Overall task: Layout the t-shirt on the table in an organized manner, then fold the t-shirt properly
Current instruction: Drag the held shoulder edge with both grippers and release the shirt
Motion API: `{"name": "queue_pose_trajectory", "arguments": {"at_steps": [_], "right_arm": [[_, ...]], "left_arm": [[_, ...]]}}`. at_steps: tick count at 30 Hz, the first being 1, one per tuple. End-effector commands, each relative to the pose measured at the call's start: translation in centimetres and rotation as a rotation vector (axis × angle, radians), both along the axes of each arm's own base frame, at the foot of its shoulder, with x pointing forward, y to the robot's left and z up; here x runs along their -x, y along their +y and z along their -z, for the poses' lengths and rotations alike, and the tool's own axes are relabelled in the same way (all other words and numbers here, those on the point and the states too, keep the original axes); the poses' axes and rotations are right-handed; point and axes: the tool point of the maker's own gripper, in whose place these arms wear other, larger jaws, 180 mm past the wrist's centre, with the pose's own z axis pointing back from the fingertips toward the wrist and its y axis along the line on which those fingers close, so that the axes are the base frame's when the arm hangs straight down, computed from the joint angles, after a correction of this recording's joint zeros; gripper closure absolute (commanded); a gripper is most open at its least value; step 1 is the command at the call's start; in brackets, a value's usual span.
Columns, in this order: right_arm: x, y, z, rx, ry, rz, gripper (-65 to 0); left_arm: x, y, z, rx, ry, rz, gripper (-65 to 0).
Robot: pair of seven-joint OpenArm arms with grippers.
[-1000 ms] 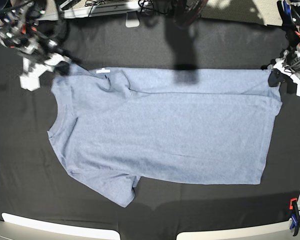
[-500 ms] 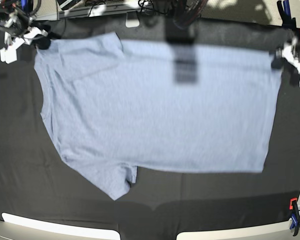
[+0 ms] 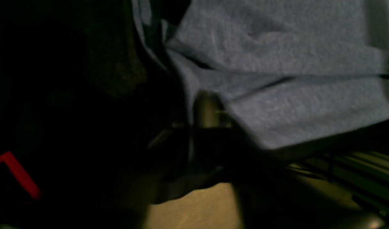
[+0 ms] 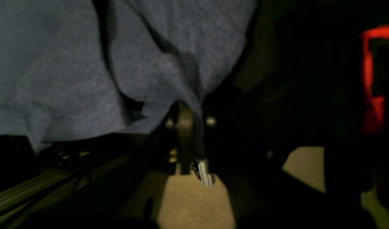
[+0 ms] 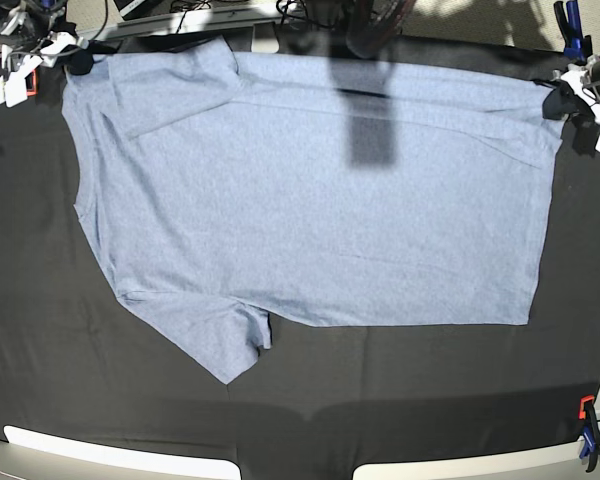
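One t-shirt (image 5: pixel 310 190) lies flat on the table (image 5: pixel 40 380) in the base view, long axis sideways, collar toward the right gripper (image 5: pixel 75 60). Each wrist view shows cloth bunched at its fingers; whether either the right or the left gripper (image 5: pixel 560 98) is clamped, I cannot tell.

Tan floor (image 4: pixel 188 203) under dim light, cables (image 5: pixel 195 12) on a pale surface beyond the far edge
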Motion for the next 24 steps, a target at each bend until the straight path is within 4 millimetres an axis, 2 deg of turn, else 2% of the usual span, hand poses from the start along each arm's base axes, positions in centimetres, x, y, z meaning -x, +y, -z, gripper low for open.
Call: {"name": "queue_pose_trajectory", "arguments": {"at_steps": [1,2,3,8,11,17,21,24], "right_arm": [[-1.0,-0.8,-1.5,0.019,-0.051,-0.014,-14.3],[-1.3,-0.8,-1.8,0.014,-0.066,-0.018,-17.0],[-1.5,-0.9,-2.1,0.012,-0.076,-0.022,-18.0],[-2.3,-1.7,-3.1,0.027,-0.098,-0.044,-18.0],[-2.8,-2.3,-3.7,0.050,-0.102,-0.060,-18.0],[-5.3,-3.8,-5.3,0.110,-0.159,-0.081,-18.0],[-9.1,-4.3,-7.1,0.155,-0.269,-0.071,-18.0],[-11.8,-3.3,-8.0,0.147,-0.330,-0.108,-18.0]], "left_arm": [[-0.7,0.7,-1.0,-0.019,-0.030,0.007,-21.3],[-0.6,0.7,-1.0,-0.019,-0.030,0.007,-25.9],[-0.6,0.7,-1.0,-0.020,-0.029,0.007,-27.3],[0.0,1.3,-0.5,-0.084,0.016,0.033,-27.3],[-0.5,1.7,-1.0,-0.127,0.002,0.021,-27.3],[-4.5,2.5,-4.3,-0.186,-0.192,-0.057,-27.3],[-7.7,3.7,-6.2,-0.220,-0.306,-0.111,-27.2],[-10.0,4.2,-7.0,-0.193,-0.359,-0.148,-25.3]]}}
